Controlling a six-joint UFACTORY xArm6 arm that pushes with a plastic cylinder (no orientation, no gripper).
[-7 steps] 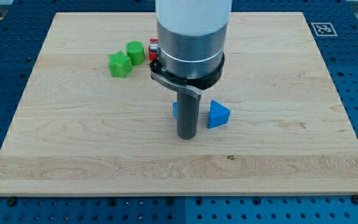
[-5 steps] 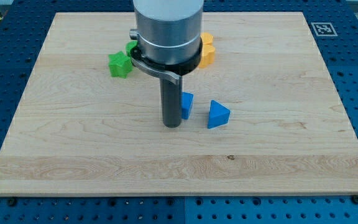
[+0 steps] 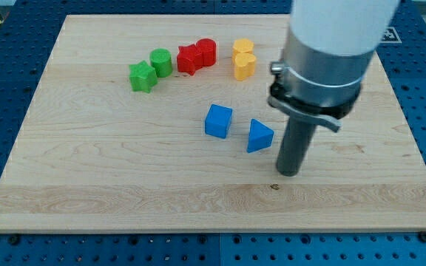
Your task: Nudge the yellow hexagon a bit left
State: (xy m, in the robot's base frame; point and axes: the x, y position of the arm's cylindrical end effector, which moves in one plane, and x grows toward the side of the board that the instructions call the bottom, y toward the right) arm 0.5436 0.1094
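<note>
Two yellow blocks sit together near the view's top, right of centre: an upper one (image 3: pixel 243 48) and a lower one (image 3: pixel 244 66), touching. I cannot tell which of them is the hexagon. My tip (image 3: pixel 289 173) rests on the board well below and to the right of them. It is just right of and slightly below the blue triangle (image 3: pixel 259 136), with a small gap between them. It touches no block.
A blue cube (image 3: pixel 218 120) lies left of the triangle. Two red blocks (image 3: pixel 189 58) (image 3: pixel 206 52) sit left of the yellow pair. A green cylinder (image 3: pixel 160 62) and a green star-like block (image 3: pixel 143 76) are further left. The wooden board (image 3: pixel 87 177) lies on a blue perforated table.
My arm has swung from the left of the blue cube to the right of the blue triangle, uncovering the red, yellow and green blocks. The blue cube has moved slightly towards the back of the board.
</note>
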